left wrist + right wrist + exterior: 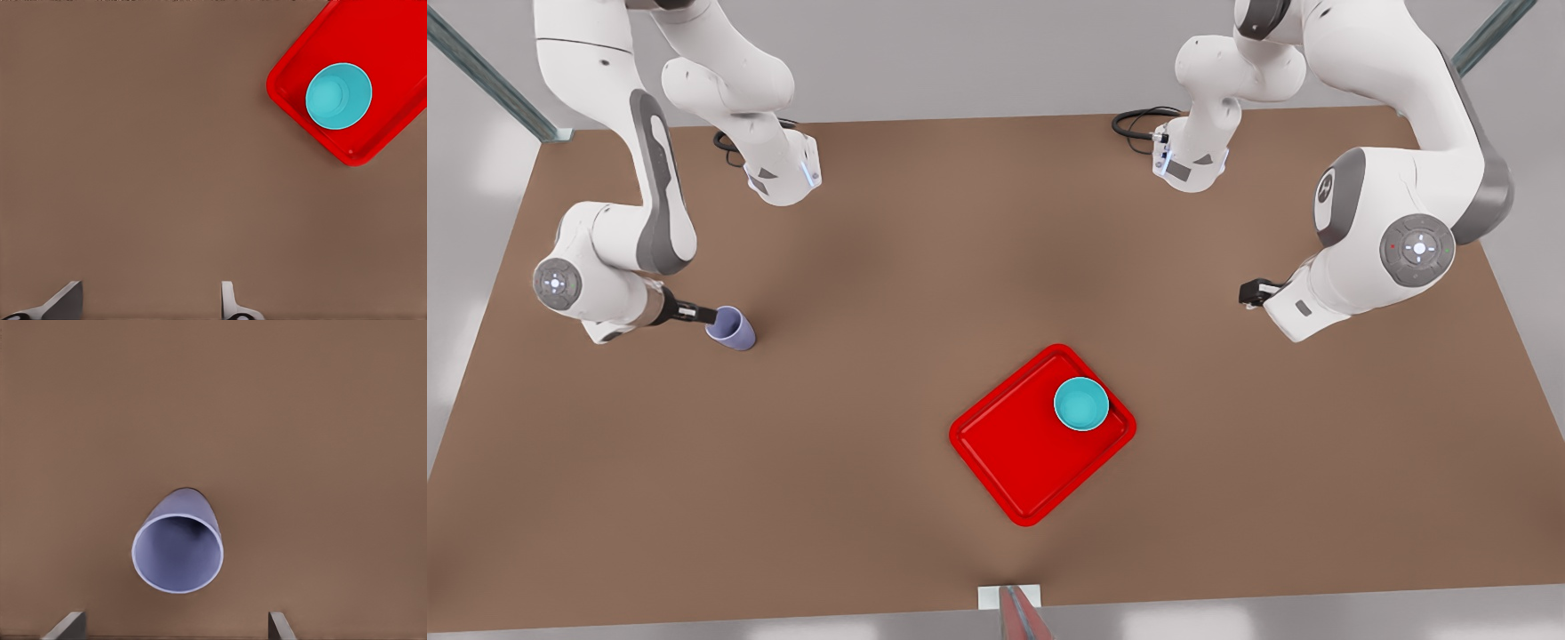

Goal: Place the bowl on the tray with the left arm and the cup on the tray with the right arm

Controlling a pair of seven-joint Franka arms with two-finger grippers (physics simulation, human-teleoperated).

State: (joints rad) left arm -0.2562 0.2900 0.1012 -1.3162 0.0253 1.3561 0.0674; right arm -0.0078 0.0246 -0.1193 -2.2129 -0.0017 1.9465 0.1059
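Trouble could come at the cup [732,328], mid-left of the front view on the bench [925,267]: the right end effector [708,314] gapes empty beside it and might tip it. Bowl [1081,404] sits on the tray [1014,462]; the left end effector [1249,293], open and empty, waits mid-right.

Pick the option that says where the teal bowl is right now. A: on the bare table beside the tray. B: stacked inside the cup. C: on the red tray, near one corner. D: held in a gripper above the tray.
C: the bowl rests on the tray, near one corner, with no gripper at it.
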